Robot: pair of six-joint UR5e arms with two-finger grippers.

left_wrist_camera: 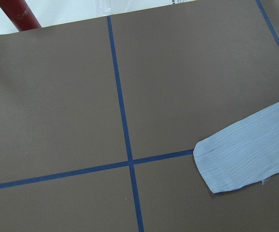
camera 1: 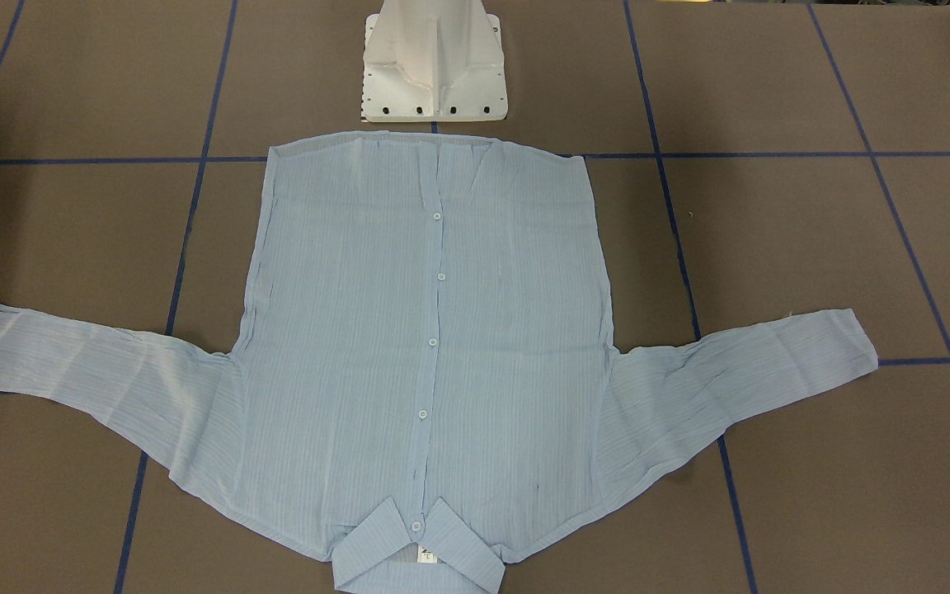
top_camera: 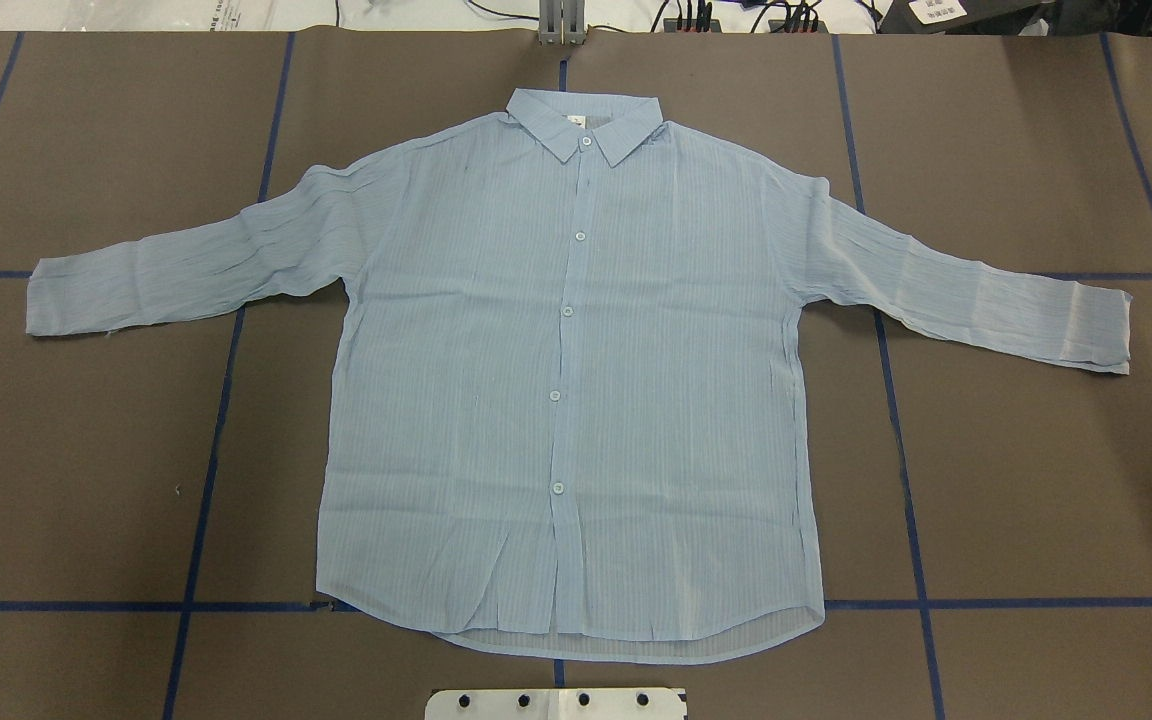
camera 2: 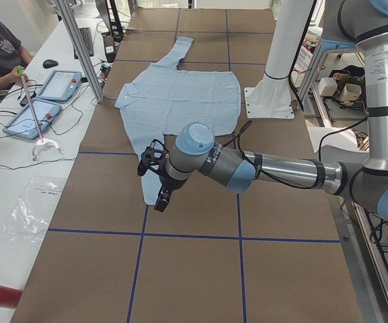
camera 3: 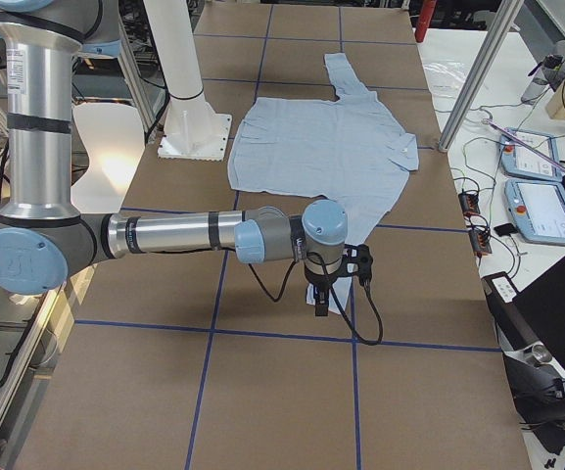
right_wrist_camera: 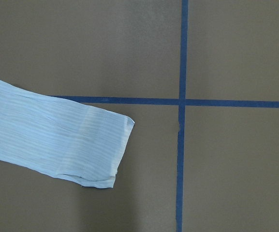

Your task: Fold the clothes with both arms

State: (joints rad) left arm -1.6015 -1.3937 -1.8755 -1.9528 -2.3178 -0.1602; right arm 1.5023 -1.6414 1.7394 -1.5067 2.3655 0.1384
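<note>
Blue shirt [top_camera: 636, 400] lies flat, sleeves spread, brown table [top_camera: 1036, 480] showing beyond every edge.

Light blue shirt [top_camera: 456, 400] on a brown bench [top_camera: 1036, 480]
Fine stripes are carried across the shirt, and white is seen in its buttons [top_camera: 567, 311] and neck label [top_camera: 577, 122]. The bench is crossed by dark blue tape lines [top_camera: 207, 480]. Grey metal with light blue joint caps [camera 2: 195, 139] is shown on the left arm [camera 2: 281, 169] and right arm [camera 3: 174, 233].
</note>
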